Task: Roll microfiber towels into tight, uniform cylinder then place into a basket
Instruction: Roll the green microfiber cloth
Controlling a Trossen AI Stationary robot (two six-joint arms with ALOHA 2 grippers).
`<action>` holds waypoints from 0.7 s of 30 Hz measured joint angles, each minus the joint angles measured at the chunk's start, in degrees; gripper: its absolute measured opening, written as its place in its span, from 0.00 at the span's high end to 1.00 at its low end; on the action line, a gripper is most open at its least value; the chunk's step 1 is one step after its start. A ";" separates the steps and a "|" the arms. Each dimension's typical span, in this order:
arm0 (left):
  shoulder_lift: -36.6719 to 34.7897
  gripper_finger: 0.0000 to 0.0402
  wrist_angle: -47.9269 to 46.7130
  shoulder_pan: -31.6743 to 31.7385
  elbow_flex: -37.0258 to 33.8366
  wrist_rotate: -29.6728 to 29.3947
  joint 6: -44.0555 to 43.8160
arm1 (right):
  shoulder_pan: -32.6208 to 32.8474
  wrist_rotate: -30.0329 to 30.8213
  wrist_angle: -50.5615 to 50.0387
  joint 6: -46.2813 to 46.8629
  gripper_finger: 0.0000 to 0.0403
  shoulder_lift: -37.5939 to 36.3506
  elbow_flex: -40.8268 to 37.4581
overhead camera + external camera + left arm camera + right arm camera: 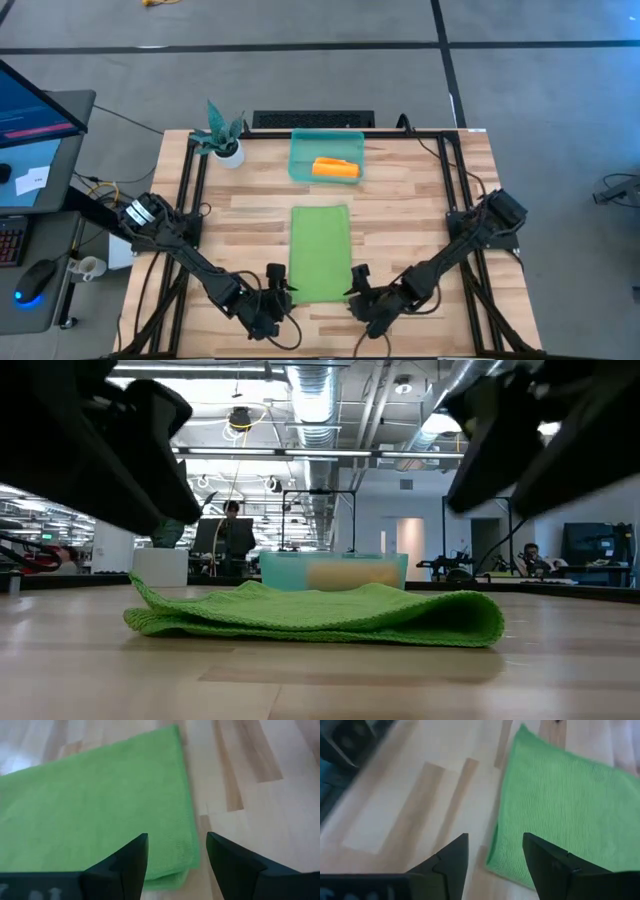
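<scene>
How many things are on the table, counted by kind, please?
Towels: 2, green towel flat, orange towel rolled in the bin
Teal bin: 1
Potted plant: 1
Total: 4

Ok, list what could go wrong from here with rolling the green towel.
1. The green towel lies folded in layers; the open left gripper and right gripper, at its near corners, may pinch only the top layer, giving a loose roll.
2. If the two grippers roll unevenly, the cylinder may come out skewed.
3. The orange roll already takes up part of the basket, so the second roll may catch its wall.
</scene>
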 joint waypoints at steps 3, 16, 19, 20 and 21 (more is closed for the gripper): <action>0.00 0.52 3.92 0.64 -1.97 2.04 2.27 | -1.42 -0.08 0.03 0.01 0.48 2.58 0.63; 1.49 0.52 9.45 3.30 -4.44 8.73 3.77 | -3.76 -5.88 -0.06 2.59 0.51 7.21 1.07; 3.14 0.52 9.39 3.78 -4.24 9.89 3.75 | -3.89 -6.55 -0.26 3.45 0.52 7.21 1.07; 3.71 0.52 9.51 3.78 -4.21 10.05 3.64 | -3.89 -6.95 -0.30 3.50 0.52 7.21 1.07; 4.44 0.52 9.85 3.85 -4.07 10.19 3.44 | -3.97 -7.49 -0.61 3.54 0.52 7.21 1.08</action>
